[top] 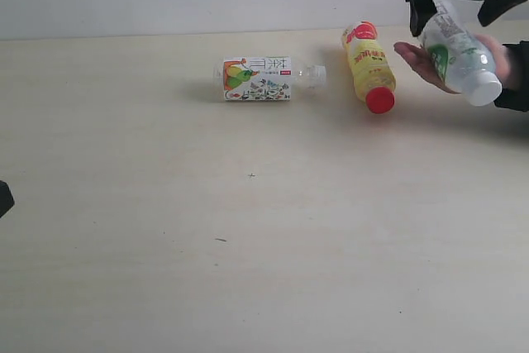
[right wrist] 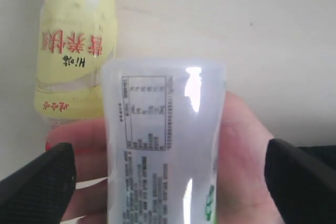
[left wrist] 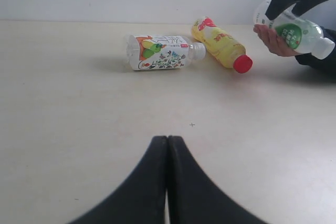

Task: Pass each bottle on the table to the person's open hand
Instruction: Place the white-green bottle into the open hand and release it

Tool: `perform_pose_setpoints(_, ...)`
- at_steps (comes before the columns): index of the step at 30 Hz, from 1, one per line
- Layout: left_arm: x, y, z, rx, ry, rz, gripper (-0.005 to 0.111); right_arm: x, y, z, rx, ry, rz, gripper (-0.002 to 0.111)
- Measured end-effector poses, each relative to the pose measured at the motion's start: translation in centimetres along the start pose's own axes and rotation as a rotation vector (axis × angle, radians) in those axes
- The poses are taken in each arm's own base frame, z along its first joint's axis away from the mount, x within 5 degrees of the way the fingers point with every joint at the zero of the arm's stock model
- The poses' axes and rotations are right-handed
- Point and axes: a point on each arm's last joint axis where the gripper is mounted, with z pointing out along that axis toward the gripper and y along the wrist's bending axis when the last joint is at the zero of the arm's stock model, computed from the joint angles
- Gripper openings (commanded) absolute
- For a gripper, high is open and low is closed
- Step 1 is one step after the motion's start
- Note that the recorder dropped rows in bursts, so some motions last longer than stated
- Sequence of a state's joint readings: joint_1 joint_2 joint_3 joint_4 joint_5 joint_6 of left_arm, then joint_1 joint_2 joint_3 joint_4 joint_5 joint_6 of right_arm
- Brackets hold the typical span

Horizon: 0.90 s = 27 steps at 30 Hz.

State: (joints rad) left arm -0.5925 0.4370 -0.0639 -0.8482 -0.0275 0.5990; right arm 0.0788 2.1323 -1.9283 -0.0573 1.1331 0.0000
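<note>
A clear bottle with a green-white label and white cap [top: 459,55] lies on the person's open hand [top: 421,62] at the far right. My right gripper [top: 450,14] hangs over its base, open. In the right wrist view its black fingers [right wrist: 302,182] stand well apart from the bottle [right wrist: 163,145] and the palm [right wrist: 244,150]. On the table [top: 248,245] lie a yellow bottle with a red cap [top: 369,66] and a clear bottle with a fruit-print label [top: 256,79]. My left gripper [left wrist: 168,139] is shut and empty, well above the table's near side.
A black piece of the left arm [top: 3,198] shows at the left edge of the exterior view. A pale wall runs behind the table's far edge. The person's dark sleeve [top: 517,80] enters from the right.
</note>
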Motion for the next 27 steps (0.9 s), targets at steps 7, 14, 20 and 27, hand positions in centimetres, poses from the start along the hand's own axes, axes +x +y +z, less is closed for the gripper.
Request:
perform_pose_setpoints(7,0.0,0.0,0.0,0.000,0.000,0.000,0.000,-1.3,-0.1,-2.9,-0.003,-0.042,-0.016,0.091)
perform_pose_setpoints(14,0.0,0.0,0.0,0.000,0.000,0.000,0.000,-1.6,0.4,-5.8,-0.073,-0.112,-0.020,0.091)
perform_pose_setpoints(20,0.0,0.0,0.0,0.000,0.000,0.000,0.000,-1.1,0.8,-10.3,-0.142,-0.201,-0.004,0.091)
perform_pose_setpoints(27,0.0,0.0,0.0,0.000,0.000,0.000,0.000,0.0,1.1,-15.9,-0.211,-0.315,0.007,0.091)
